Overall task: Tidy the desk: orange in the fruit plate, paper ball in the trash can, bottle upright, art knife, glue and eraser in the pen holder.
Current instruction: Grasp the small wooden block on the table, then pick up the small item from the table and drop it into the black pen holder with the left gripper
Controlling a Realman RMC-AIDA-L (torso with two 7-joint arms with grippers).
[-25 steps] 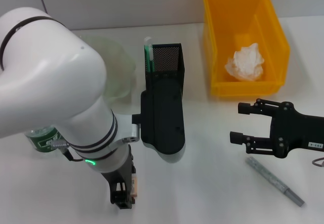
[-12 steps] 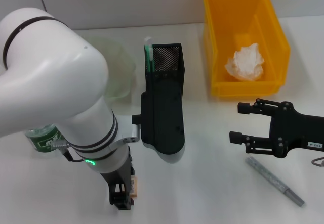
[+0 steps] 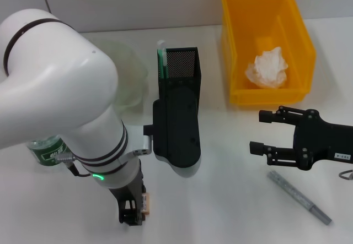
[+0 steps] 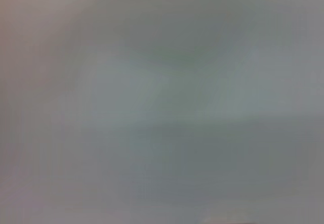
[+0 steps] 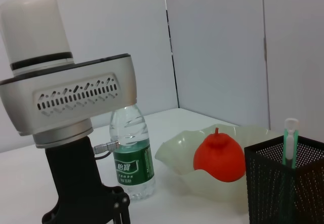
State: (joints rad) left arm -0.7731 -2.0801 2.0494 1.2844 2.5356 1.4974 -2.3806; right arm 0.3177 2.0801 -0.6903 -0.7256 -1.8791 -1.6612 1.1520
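My left gripper (image 3: 132, 211) is down at the table's front edge, part open at the tan eraser (image 3: 146, 202). The black mesh pen holder (image 3: 182, 68) stands mid-table with the mint-green art knife (image 3: 161, 62) upright inside. The orange (image 5: 217, 155) rests in the pale-green fruit plate (image 5: 177, 150); in the head view my left arm hides it. The bottle (image 5: 132, 153) stands upright beside the plate. The paper ball (image 3: 267, 68) lies in the yellow trash can (image 3: 237, 45). My right gripper (image 3: 258, 131) hovers open, apart from the grey glue (image 3: 300, 197) lying on the table near it.
My bulky white left arm (image 3: 60, 90) covers much of the table's left side, and a black block on it (image 3: 176, 136) hides the pen holder's lower part. The left wrist view is a featureless grey blur. Bare table lies between the pen holder and the right gripper.
The left gripper and the eraser have hardly moved in the head view. The right gripper has hardly moved.
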